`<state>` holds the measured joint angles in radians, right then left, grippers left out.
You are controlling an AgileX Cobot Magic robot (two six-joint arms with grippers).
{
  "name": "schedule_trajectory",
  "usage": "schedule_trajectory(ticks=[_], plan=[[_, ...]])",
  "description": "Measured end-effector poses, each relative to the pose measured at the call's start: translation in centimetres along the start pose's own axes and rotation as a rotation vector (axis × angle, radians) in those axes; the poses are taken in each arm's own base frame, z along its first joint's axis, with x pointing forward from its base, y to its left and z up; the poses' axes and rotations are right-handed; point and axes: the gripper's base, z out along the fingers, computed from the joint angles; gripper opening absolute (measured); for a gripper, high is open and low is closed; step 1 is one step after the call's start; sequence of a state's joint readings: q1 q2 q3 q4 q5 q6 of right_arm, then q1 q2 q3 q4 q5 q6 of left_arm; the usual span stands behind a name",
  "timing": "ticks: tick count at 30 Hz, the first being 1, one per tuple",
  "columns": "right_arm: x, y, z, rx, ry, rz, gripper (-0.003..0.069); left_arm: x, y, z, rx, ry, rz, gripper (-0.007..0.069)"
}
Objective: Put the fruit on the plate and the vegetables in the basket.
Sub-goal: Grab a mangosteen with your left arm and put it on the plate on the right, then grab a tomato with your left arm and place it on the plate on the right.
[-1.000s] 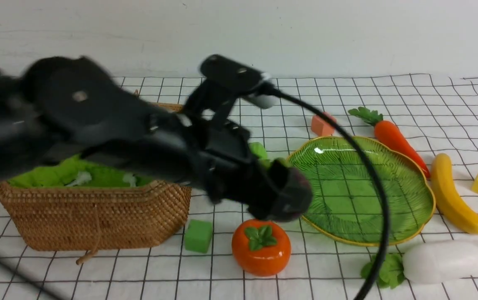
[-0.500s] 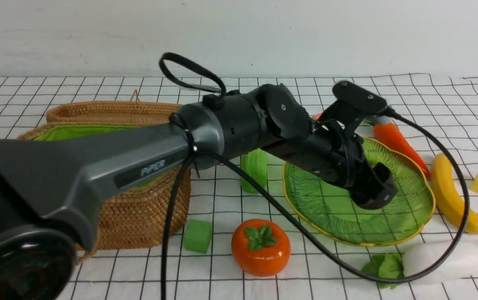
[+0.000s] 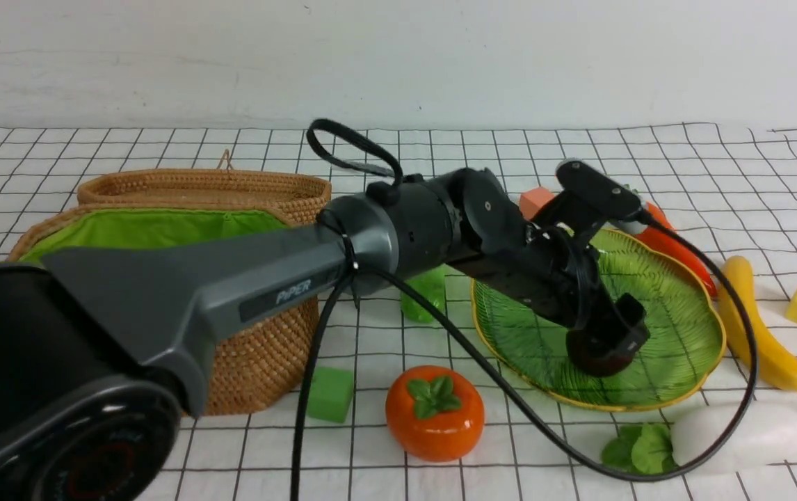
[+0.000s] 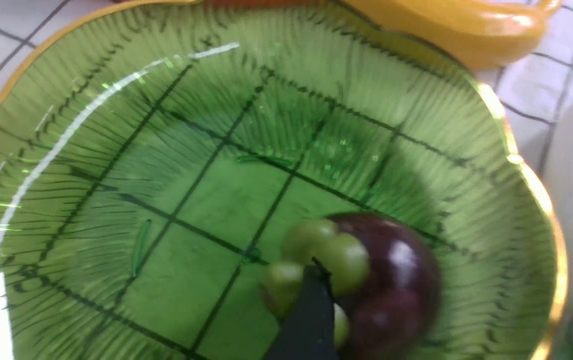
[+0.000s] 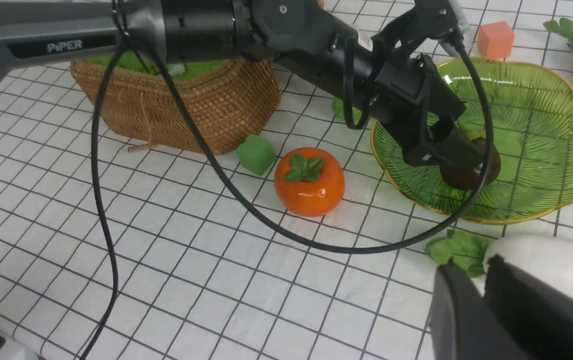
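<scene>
Sunk lower over plate (image 3: 677,320) since last frame: L hand (image 3: 604,348) apart, mangosteen (image 4: 391,280) down on plate btwn jaws.
Next prob. persimmon (image 3: 435,417): on table (image 3: 718,174) off plate's near-left edge, close to L hand.

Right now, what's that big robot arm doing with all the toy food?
The robot's left pincer is over the leaf-shaped green glass plate, standing open around a dark purple toy mangosteen that lies on the plate. The orange toy persimmon and yellow toy banana lie on the checked cloth, not yet plated. The green cucumber, white radish and orange carrot are also outside the brown wicker basket. The right pincer hangs near the radish, nearly shut.
</scene>
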<state>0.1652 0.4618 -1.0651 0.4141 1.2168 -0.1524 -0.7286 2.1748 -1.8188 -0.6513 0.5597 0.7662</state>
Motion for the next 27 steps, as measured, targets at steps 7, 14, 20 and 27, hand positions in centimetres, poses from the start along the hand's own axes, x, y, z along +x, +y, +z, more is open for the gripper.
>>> schedule_trajectory(ticks=[7,14,20,27], plan=[[0.1,0.0,0.0,-0.003,0.014,0.000,0.0109,-2.9,-2.7,-9.9,-0.019,0.179,-0.041,0.0404],[0.3,0.0,0.0,-0.005,0.032,0.000,0.0109,-2.9,-4.2,-17.7,-0.208,0.321,-0.104,-0.0013],[0.5,0.1,0.1,-0.009,0.048,0.002,0.0109,2.2,-7.2,-17.6,-0.248,0.450,-0.119,-0.0013],[0.5,0.0,0.1,-0.009,0.049,-0.017,0.0111,7.3,-9.3,-13.9,-0.222,0.435,-0.013,0.0111]])
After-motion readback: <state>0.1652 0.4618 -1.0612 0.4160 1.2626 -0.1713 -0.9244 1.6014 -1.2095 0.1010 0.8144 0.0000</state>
